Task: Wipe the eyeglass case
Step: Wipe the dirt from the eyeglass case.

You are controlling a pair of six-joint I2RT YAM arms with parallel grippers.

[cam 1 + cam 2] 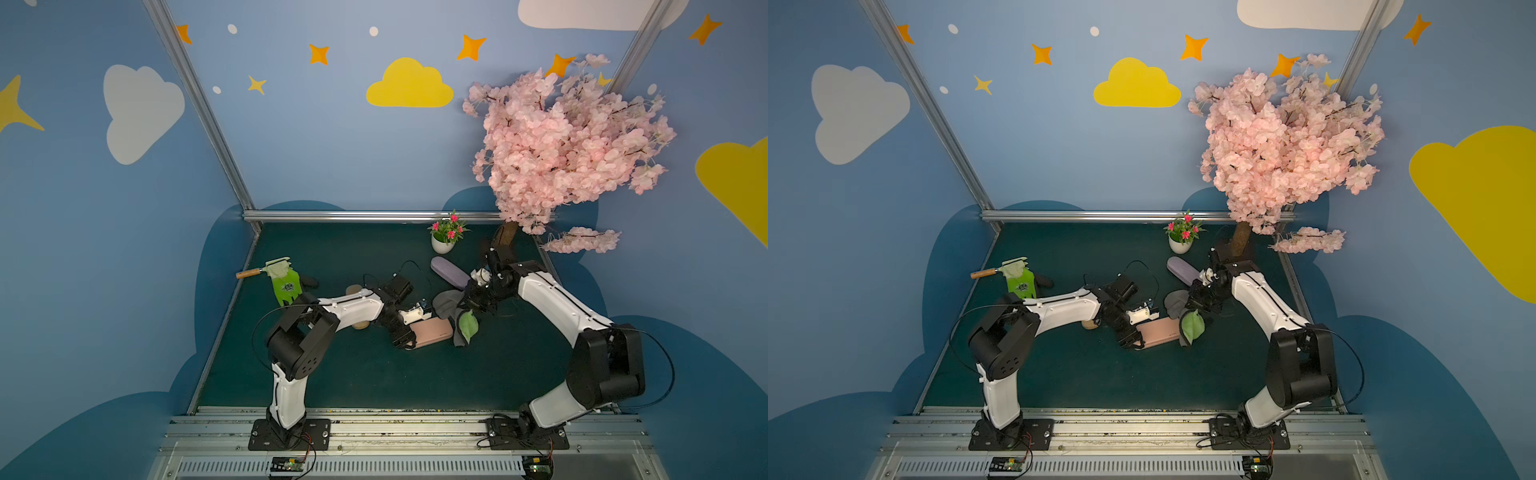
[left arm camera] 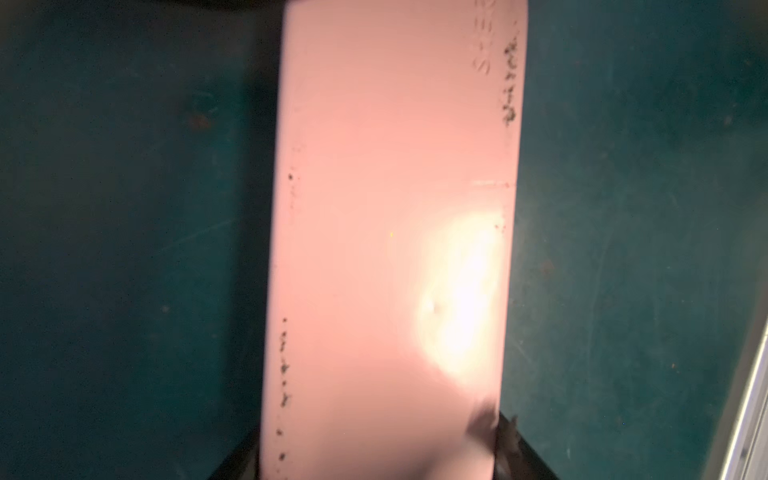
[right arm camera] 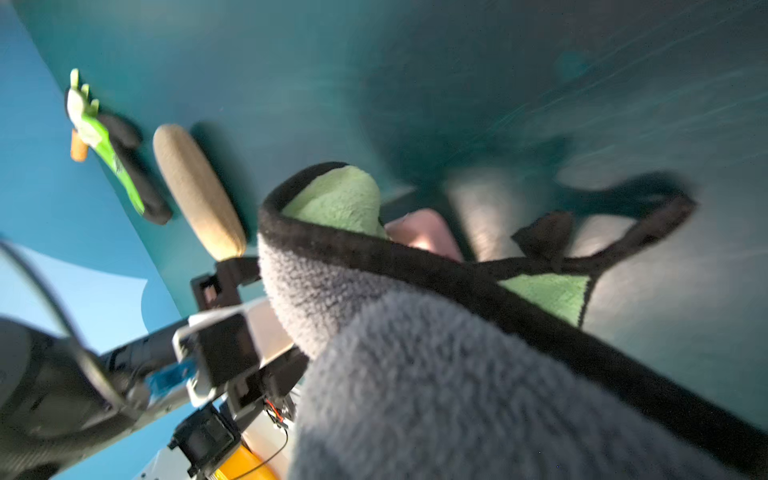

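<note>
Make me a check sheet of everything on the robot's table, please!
Surface: dark green mat, no spills seen.
Job's things: pink eyeglass case lying flat, dark specks along its edges; grey-green cloth at its end.
Clutter: purple case, tan case, green glove, wooden-handled utensil, flower pot, blossom tree.
Grippers: left tool straddles the case's end, grip unclear; right tool shut on the cloth.
Cables: black loops hang off both arms.
Surroundings: blue walls with clouds and stars; metal frame.

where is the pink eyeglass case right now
In both top views the pink eyeglass case lies mid-table, left gripper at one end, the cloth in the right gripper at the other.
</note>
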